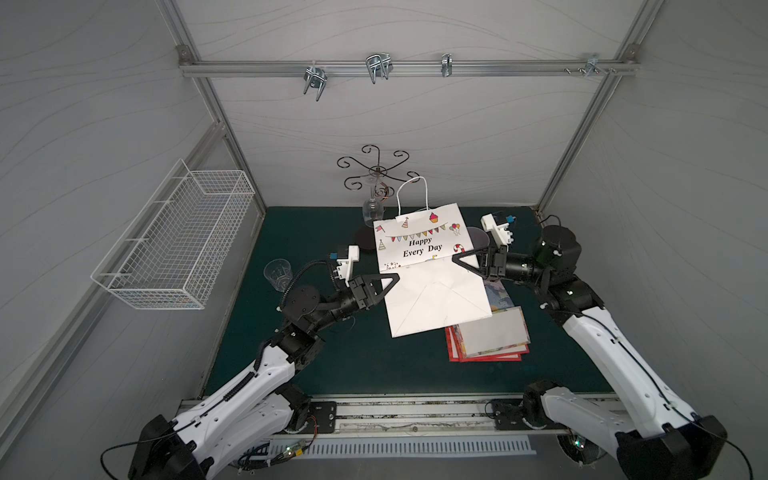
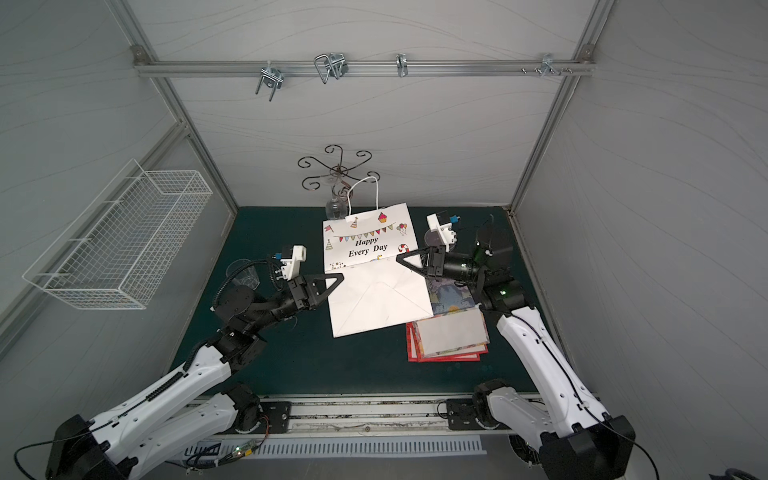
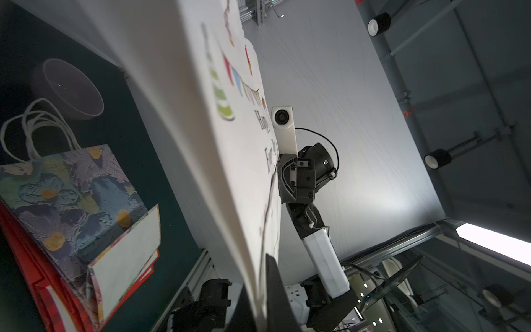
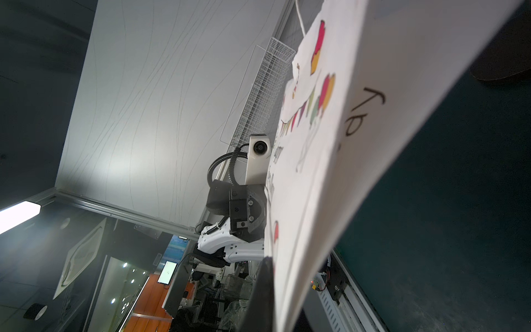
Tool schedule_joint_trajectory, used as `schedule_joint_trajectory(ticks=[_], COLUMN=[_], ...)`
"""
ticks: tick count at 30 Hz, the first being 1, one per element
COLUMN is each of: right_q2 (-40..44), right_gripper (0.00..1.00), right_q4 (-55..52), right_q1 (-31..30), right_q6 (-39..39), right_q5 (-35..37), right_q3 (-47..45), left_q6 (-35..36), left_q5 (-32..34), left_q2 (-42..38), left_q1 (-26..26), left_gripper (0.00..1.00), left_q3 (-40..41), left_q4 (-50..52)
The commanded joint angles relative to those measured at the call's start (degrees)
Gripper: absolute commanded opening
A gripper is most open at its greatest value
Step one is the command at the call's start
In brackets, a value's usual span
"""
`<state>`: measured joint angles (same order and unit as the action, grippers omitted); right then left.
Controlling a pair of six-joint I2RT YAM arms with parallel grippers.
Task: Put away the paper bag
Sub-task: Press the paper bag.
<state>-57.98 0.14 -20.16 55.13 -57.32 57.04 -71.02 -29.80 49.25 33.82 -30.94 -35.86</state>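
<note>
While the left gripper (image 1: 396, 276) and right gripper (image 1: 454, 258) clamp its side edges, the paper bag (image 1: 432, 295) runs lengthwise up the frame, handle (image 1: 411, 193) topmost.

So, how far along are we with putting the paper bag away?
Done: left end effector and right end effector are each shut on a side edge of the paper bag, which is lifted off the table. In hand: the bag hangs between them. Left: all of the stowing; it has reached neither the wire basket nor the wall hooks.

White arms (image 1: 274, 361), black joints (image 1: 303, 305), cables (image 1: 303, 268).
</note>
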Motion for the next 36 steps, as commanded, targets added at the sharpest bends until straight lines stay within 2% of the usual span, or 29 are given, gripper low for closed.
schedule_joint_trajectory(ticks=[1,4,6,8,10,13,14,20,21,22,23,25,27,30,36], right_q2=[1.26,1.52,1.79,2.28,2.59,2.96,3.13,3.49,3.62,3.7,3.89,4.23,4.57,5.1,5.81], right_gripper=[0.0,0.0,0.0,0.0,0.0,0.0,0.0,0.0,0.0,0.0,0.0,0.0,0.0,0.0,0.0], right_q4=[0.81,0.01,-0.9,-1.9,-2.91,-4.06,-4.18,-4.87,-4.92,-5.22,-5.59,-6.4,-7.51,-8.27,-9.95], right_q1=[-0.22,-0.21,-0.2,-0.24,-0.16,-0.19,-0.2,-0.19,-0.18,-0.17,-0.18,-0.21,-0.14,-0.21,-0.18], right_q6=[0.23,-0.26,-0.78,-1.32,-1.93,-2.49,-2.49,-2.83,-2.9,-3.15,-3.27,-3.74,-4.37,-4.68,-5.51], right_q5=[-3.62,-4.44,-4.97,-5.47,-5.82,-6.33,-6.47,-6.83,-6.92,-7.08,-7.25,-7.58,-7.78,-8.25,-8.94], right_q3=[-0.43,-0.28,-0.17,-0.17,-0.24,-0.26,-0.35,-0.17,-0.13,-0.04,0.0,0.01,0.01,-0.33,0.0], left_q6=[-1.06,-0.86,-0.45,0.02,0.63,1.3,1.33,2.66,3.08,3.59,4.08,5.01,6.16,6.82,6.42], left_q5=[3.0,3.16,4.17,5.62,6.41,6.17,6.03,6.93,7.41,8.23,9.1,10.73,12.38,13.41,12.55], left_q2=[0.4,0.45,0.17,-0.24,-0.52,-0.24,-0.03,-0.88,-1.15,-1.62,-2.03,-2.59,-2.77,-1.95,-0.04], left_q1=[-0.26,-0.25,-0.3,-0.25,-0.27,-0.26,-0.27,-0.26,-0.26,-0.25,-0.26,-0.25,-0.33,-0.85,-1.04], left_gripper=[0.0,0.0,0.22,0.31,0.27,0.01,0.0,0.0,0.04,0.19,0.25,0.27,0.22,0.0,0.0], left_q3=[-1.05,-1.32,-1.32,-1.11,-1.13,-1.73,-1.83,-1.8,-1.84,-2.0,-2.02,-2.02,-2.37,-3.28,-4.45], left_q4=[-6.68,-6.79,-6.25,-5.68,-5.42,-5.39,-5.42,-4.96,-4.18,-3.22,-2.46,-1.92,-1.52,-2.13,-4.49])
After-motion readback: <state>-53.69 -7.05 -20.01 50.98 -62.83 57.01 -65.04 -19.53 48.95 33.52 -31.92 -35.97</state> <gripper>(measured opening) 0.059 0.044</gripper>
